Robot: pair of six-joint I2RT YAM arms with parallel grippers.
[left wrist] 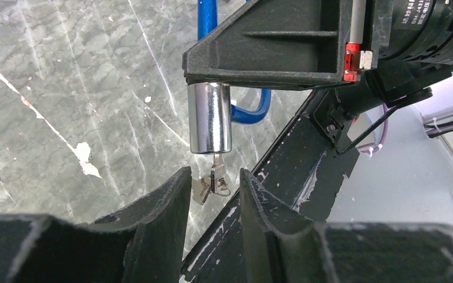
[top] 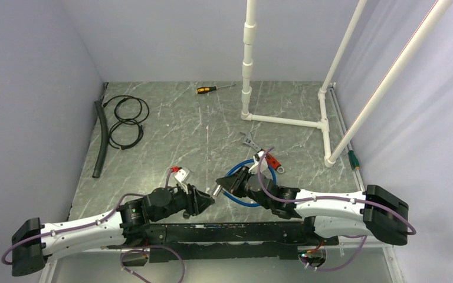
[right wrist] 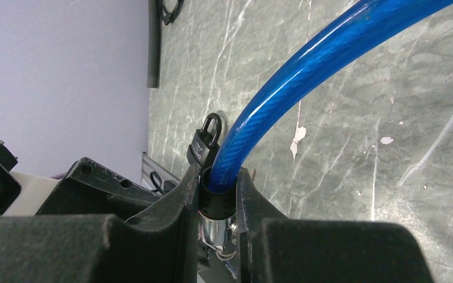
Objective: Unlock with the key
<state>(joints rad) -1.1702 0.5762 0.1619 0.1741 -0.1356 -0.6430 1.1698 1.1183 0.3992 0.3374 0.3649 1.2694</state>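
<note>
Key before left gripper, table edge near

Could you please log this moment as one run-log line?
right gripper: shut on lock barrel | left gripper: open, jaws either side of key | key: in barrel, not yet gripped

We've got two arms, left arm & right arm: white shells, black joints, chunky black base blocks. Purple cables loop along both. Left gripper & right gripper are black, angular; fingers scuffed w/ white flecks. Small red tab on right gripper's body, white print on black motor housing.
</note>
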